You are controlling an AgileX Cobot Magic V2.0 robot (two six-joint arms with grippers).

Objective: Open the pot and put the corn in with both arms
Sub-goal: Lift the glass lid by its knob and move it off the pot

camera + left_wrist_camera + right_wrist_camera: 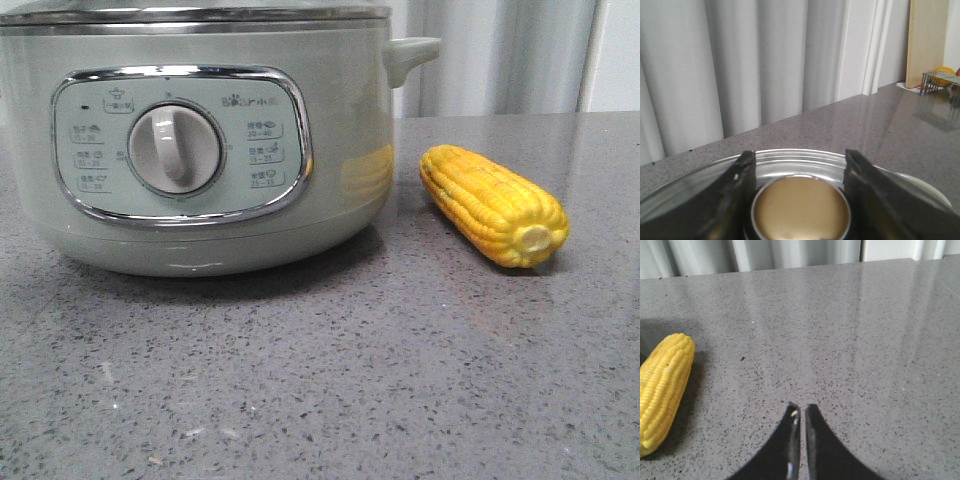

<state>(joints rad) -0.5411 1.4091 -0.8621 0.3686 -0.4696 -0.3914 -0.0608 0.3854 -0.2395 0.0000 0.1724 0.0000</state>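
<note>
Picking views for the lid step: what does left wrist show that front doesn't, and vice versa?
Left wrist only: the left gripper, jaws open on either side of the gold knob on the lid, plus a wire rack far back. Front only: the pot body with its dial and side handle, and the corn lying right of it, apart. Both: the grey speckled counter and pale curtain.

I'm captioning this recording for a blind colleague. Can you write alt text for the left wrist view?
The left gripper straddles a round brass-coloured knob on the pot's glass lid, one black finger on each side. Whether the fingers touch the knob cannot be told. Behind lie a grey speckled countertop and pale curtains.
</note>
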